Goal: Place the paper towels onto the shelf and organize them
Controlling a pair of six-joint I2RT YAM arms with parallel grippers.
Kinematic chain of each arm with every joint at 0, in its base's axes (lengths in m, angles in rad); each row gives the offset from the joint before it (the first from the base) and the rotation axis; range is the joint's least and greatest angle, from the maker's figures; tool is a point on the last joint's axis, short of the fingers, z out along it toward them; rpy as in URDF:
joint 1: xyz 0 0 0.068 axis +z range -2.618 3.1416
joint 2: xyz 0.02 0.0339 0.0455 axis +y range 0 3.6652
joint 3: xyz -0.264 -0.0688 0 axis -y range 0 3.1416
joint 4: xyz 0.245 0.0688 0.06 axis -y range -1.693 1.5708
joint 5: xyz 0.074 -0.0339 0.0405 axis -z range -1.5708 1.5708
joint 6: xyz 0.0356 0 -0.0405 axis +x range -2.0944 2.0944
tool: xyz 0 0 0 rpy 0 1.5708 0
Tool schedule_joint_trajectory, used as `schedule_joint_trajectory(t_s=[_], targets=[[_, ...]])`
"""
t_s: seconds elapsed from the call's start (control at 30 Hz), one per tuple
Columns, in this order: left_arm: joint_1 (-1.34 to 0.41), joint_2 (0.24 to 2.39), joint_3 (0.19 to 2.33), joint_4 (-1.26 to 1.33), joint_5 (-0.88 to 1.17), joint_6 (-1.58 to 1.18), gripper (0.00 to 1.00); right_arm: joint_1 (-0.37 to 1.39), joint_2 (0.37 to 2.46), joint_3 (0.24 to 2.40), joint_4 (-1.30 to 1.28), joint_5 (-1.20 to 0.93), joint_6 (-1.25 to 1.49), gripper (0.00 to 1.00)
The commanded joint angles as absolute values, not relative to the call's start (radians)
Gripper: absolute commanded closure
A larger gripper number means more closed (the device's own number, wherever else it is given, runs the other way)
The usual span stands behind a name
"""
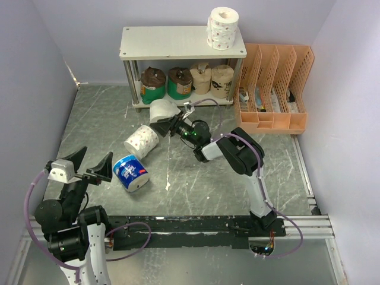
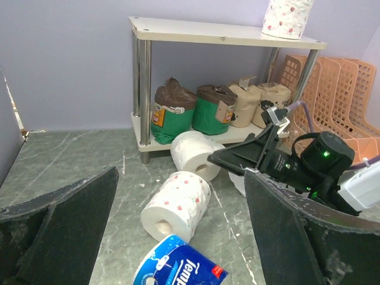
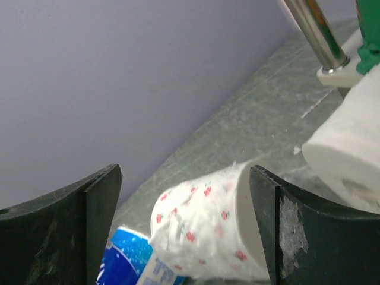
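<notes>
The right gripper (image 1: 170, 126) reaches far-left over the table with its jaws spread wide and nothing between them. One finger lies just beside the plain white roll (image 1: 162, 109); whether they touch I cannot tell. That roll lies on its side just in front of the shelf (image 1: 172, 43), core end turned near-right. Near-left of it the patterned roll (image 1: 141, 141) lies on its side, long axis near-left to far-right, core hole facing near-left. The blue-white wrapped roll (image 1: 131, 173) lies nearer, axis far-left to near-right. The left gripper (image 1: 89, 164) hovers near-left, wide open and empty. Two green-wrapped rolls (image 1: 153, 85) and two tan rolls (image 1: 222, 80) stand upright on the lower board; a second patterned roll (image 1: 223, 27) stands on the top board's right end.
</notes>
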State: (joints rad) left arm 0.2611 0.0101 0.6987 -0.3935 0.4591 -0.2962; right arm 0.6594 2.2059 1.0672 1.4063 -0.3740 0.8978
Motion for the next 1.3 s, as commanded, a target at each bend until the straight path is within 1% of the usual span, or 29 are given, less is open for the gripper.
schedule_joint_trajectory(t_s=[0.0,0.17,0.4,0.47,0.6,0.67,0.7,0.73,0.8,0.93,1.03,1.07,1.2,1.27], targets=[[0.274,0.004,0.704,-0.381,0.492,-0.299,0.01,0.666,2.263,1.133,1.368,-0.35,0.877,0.13],[0.272,0.002,0.701,-0.376,0.498,-0.299,0.01,0.705,2.314,1.218,1.251,-0.33,0.811,0.14],[0.272,0.001,0.701,-0.373,0.506,-0.296,0.01,0.721,2.353,1.229,1.221,-0.32,0.807,0.17],[0.272,0.0,0.7,-0.373,0.511,-0.297,0.01,0.722,2.357,1.231,1.211,-0.331,0.805,0.2],[0.272,0.0,0.699,-0.368,0.523,-0.296,0.01,0.732,2.358,1.234,1.183,-0.34,0.784,0.27],[0.272,0.001,0.698,-0.368,0.525,-0.296,0.01,0.738,2.359,1.234,1.175,-0.342,0.773,0.36],[0.272,0.0,0.698,-0.367,0.526,-0.295,0.01,0.742,2.361,1.235,1.17,-0.345,0.768,0.44],[0.272,0.0,0.698,-0.367,0.527,-0.295,0.01,0.745,2.366,1.235,1.165,-0.349,0.766,0.55],[0.272,0.0,0.698,-0.367,0.528,-0.293,0.01,0.747,2.372,1.229,1.178,-0.361,0.769,0.69],[0.271,0.001,0.698,-0.368,0.53,-0.29,0.01,0.747,2.379,1.186,1.31,-0.423,0.819,0.78],[0.267,0.0,0.697,-0.365,0.543,-0.286,0.01,0.746,2.329,1.154,1.307,-0.474,0.776,0.92],[0.266,0.0,0.696,-0.364,0.548,-0.286,0.01,0.745,2.3,1.147,1.272,-0.49,0.747,0.99],[0.263,-0.001,0.696,-0.365,0.539,-0.285,0.01,0.76,2.127,1.102,1.106,-0.533,0.542,1.0],[0.261,0.0,0.696,-0.365,0.54,-0.285,0.01,0.777,2.009,1.095,0.945,-0.487,0.371,1.0]])
